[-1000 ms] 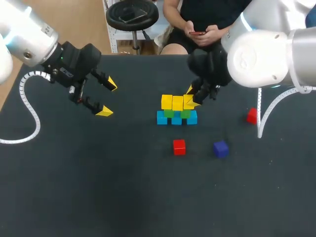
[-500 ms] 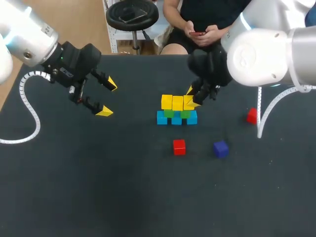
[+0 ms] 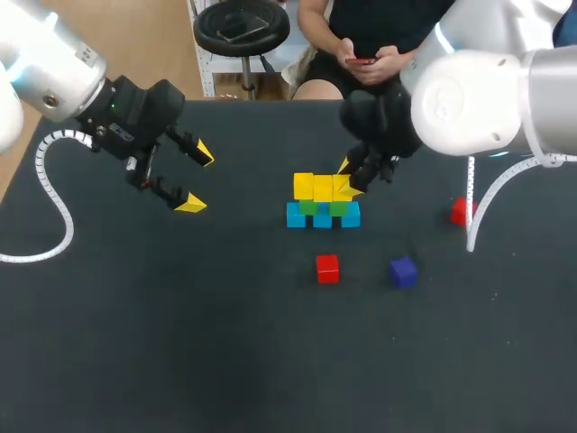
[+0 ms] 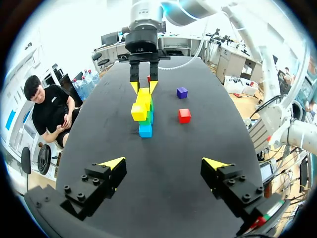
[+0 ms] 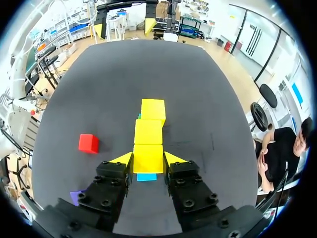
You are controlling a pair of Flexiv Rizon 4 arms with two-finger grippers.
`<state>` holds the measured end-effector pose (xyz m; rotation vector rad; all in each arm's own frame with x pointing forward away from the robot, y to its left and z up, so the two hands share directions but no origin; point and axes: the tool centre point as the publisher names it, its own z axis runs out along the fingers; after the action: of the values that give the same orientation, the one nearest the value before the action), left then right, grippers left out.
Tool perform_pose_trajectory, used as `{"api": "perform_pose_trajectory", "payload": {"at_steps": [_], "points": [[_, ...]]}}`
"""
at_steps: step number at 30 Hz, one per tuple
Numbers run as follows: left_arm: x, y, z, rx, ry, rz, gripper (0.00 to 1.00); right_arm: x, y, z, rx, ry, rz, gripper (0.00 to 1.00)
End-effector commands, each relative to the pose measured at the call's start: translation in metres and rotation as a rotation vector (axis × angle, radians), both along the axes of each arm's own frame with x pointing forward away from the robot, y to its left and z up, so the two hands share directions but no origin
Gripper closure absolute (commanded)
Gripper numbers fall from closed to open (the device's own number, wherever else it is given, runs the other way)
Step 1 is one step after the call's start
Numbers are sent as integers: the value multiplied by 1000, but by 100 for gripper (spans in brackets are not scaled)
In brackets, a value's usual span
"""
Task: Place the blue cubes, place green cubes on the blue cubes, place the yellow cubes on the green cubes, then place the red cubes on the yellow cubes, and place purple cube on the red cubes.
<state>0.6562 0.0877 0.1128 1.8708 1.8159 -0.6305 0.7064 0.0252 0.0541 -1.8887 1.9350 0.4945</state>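
A stack stands mid-table: a row of blue cubes [image 3: 296, 215], green cubes [image 3: 309, 207] on them, yellow cubes [image 3: 304, 186] on top. My right gripper [image 3: 350, 179] is shut on the rightmost yellow cube [image 5: 148, 157], which sits level with the other two yellow cubes [image 5: 148, 131]; a blue cube [image 5: 146, 177] shows beneath it. One red cube [image 3: 327, 268] and the purple cube [image 3: 403, 271] lie in front of the stack. A second red cube [image 3: 461, 211] lies to the right. My left gripper [image 3: 196, 179] hangs open and empty above the table's left, well away from the stack [image 4: 143, 111].
The right arm's white cable [image 3: 482, 207] hangs down just beside the second red cube. A person sits beyond the far edge, not reaching over the table.
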Motion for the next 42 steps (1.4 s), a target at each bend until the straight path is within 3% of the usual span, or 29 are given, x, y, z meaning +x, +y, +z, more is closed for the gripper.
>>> {"api": "perform_pose_trajectory", "payload": {"at_steps": [1,4,6,7,8,9,24,36,42], "points": [[0,1,-1,-3,-3,-2,0,2,0,-1,2,5,2,96],[0,1,-1,-3,-3,-2,0,2,1,-1,3,6,3,78],[0,1,-1,-3,-3,-2,0,2,1,-1,3,6,3,56],[0,1,-1,-3,-3,-2,0,2,1,-1,3,6,3,39],[0,1,-1,-3,-3,-2,0,2,1,-1,3,7,3,13],[0,1,-1,-3,-3,-2,0,2,0,-1,3,7,3,0],[0,1,-1,-3,-3,-2,0,-10,-18,13,18,-12,8,0],[0,1,-1,-3,-3,-2,0,-45,-80,44,-11,-56,105,0],[0,1,-1,-3,-3,-2,0,-55,-115,42,-12,-60,21,0]]}}
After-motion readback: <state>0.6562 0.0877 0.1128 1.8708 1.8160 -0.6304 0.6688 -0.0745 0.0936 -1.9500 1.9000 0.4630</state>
